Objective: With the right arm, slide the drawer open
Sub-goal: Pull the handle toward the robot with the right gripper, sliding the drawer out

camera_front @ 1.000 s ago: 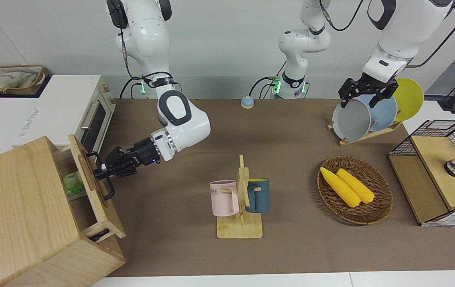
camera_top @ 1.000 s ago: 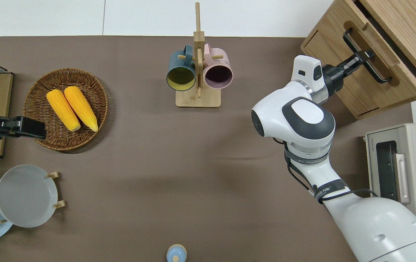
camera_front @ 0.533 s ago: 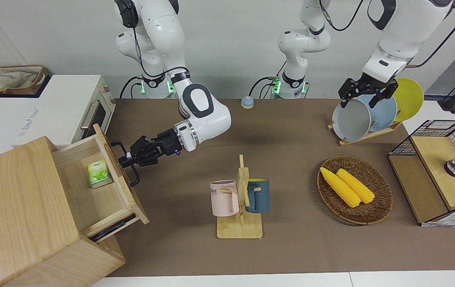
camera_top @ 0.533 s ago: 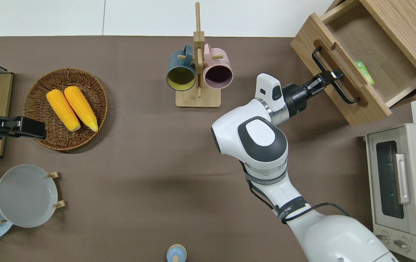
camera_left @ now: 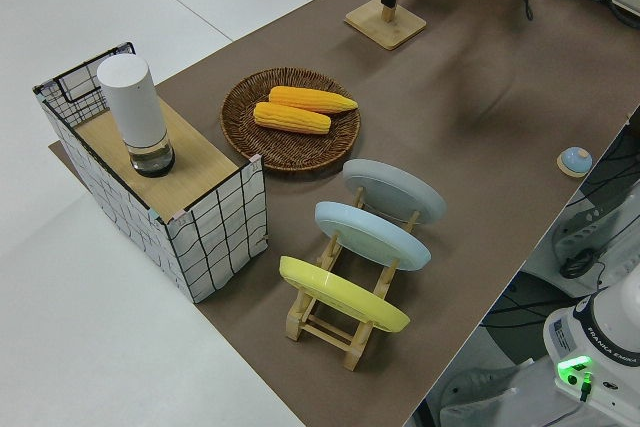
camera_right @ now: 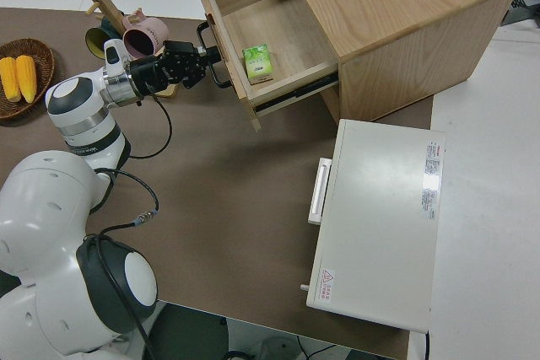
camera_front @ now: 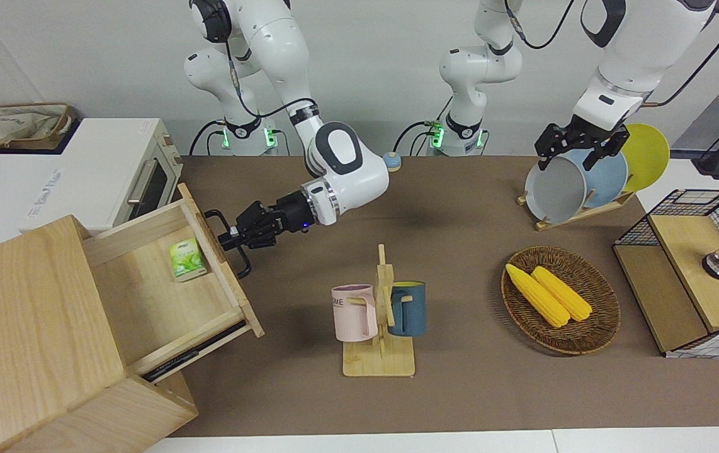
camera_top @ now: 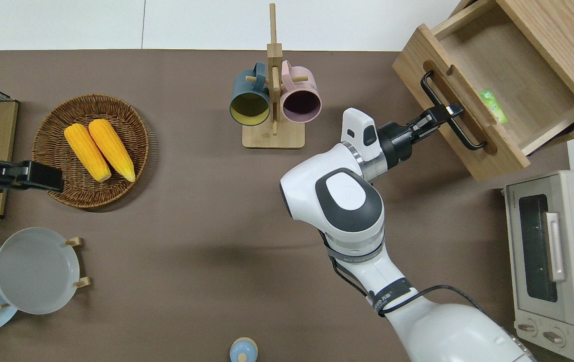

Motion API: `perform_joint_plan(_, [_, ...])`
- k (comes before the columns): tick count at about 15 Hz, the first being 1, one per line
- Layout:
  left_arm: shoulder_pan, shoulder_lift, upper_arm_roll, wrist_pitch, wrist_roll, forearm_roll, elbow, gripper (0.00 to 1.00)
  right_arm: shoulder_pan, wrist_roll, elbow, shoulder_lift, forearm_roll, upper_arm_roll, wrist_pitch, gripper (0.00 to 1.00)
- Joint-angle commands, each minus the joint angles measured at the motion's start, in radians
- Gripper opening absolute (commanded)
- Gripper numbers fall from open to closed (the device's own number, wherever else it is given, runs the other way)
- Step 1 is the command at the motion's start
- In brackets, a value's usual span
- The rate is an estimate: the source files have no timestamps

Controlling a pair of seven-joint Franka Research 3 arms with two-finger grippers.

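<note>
— Brown matting covers the table (camera_front: 473, 390), end to end. What can't you make out from where you stand?

— The wooden box (camera_front: 26, 340) runs off the edge, so its full shape is lost to me. Under the drawer (camera_front: 164, 296) I see only a dark slit; what sits in it, I can't say. A small green carton (camera_front: 187, 260) lies inside the drawer, close to the front panel, print too small to read.

— And the drawer itself?

— Pulled well out of the box, at the right arm's end of the table, beside the toaster oven (camera_top: 551, 251).

— The claw?

— The right gripper (camera_top: 443, 113) is closed on the black loop handle (camera_top: 450, 118), near its middle, fingers pinched round the bar. The right arm (camera_front: 340, 170) reaches across to it, blue light showing at the wrist.

— Further along?

— A mug rack (camera_front: 381, 314) with a pink mug and a blue mug, then a basket (camera_front: 561, 302) with two corn cobs. The left gripper (camera_front: 577, 148) is parked; its fingers look spread.
</note>
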Motion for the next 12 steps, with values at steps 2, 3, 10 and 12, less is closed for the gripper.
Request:
perform_joint_plan(2, [0.005,0.011,-0.007,-0.02,0.01,0.017,0.026,0.99,0.049,-0.071,0.041,0.005,0.003,0.0,-0.03,0.0])
perform_joint_plan(3, [0.005,0.011,-0.007,-0.02,0.01,0.017,0.026,0.99,0.055,-0.077,0.041,0.005,0.003,0.0,-0.041,0.0])
perform_joint_plan(10, [0.005,0.011,-0.007,-0.02,0.01,0.017,0.024,0.99,0.102,-0.077,0.056,0.013,0.027,0.0,-0.093,0.0])
perform_joint_plan(12, [0.005,0.011,-0.007,-0.02,0.01,0.017,0.026,0.99,0.114,-0.077,0.061,0.013,0.032,0.0,-0.1,0.0])
